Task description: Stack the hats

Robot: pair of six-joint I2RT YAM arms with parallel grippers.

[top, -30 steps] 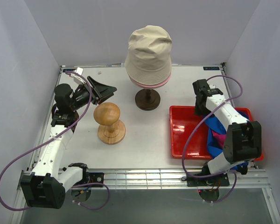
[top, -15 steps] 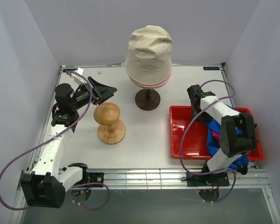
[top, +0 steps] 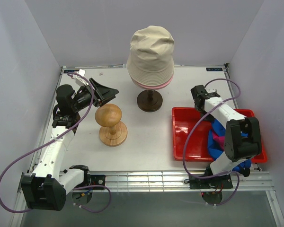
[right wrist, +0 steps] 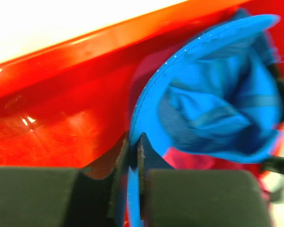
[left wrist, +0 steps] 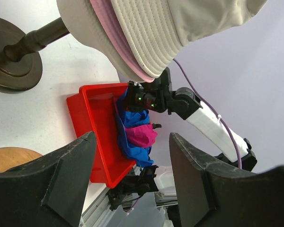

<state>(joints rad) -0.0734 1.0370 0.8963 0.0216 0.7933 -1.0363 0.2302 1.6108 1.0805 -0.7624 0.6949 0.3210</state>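
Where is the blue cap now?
Top view, right side: the bright blue fabric cap lies in the red plastic tray, its brim pinched by the fingers of the right gripper.

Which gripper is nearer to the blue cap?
Right. The right gripper is shut on the brim of the blue cap in the red tray; the left gripper is open near the wooden hat block, far away.

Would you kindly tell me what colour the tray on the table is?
The tray is red, and it shows best in the top external view.
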